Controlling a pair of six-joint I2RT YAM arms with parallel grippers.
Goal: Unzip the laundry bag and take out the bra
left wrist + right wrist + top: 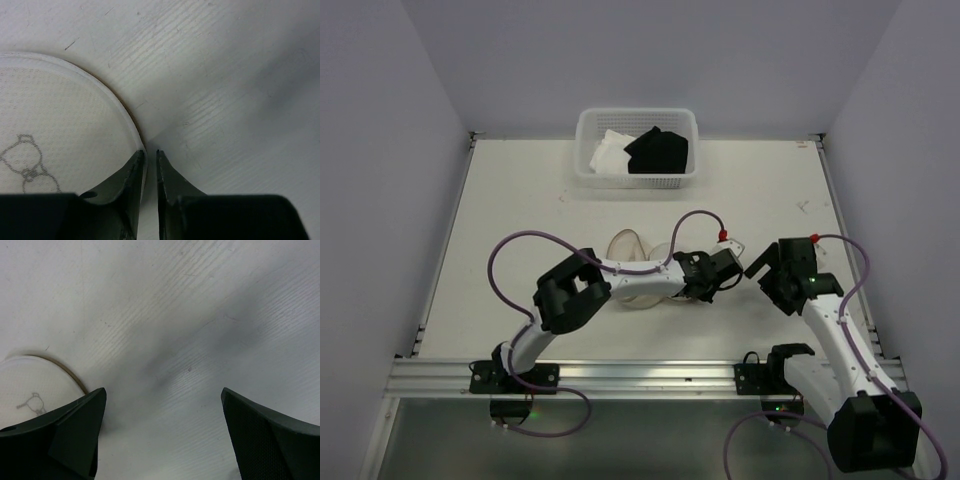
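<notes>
As the left claw (150, 152) is at its rim, the laundry bag (60, 125) lies face-up.

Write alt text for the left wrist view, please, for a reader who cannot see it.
The left gripper, its jaws almost shut, is at the white rim of the round mesh bag at the bottom centre. The bag fills the left side and lies on a pale, scratched table.

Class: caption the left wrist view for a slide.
Left gripper, nearly shut, at the rim of the round whitish mesh laundry bag.
</notes>
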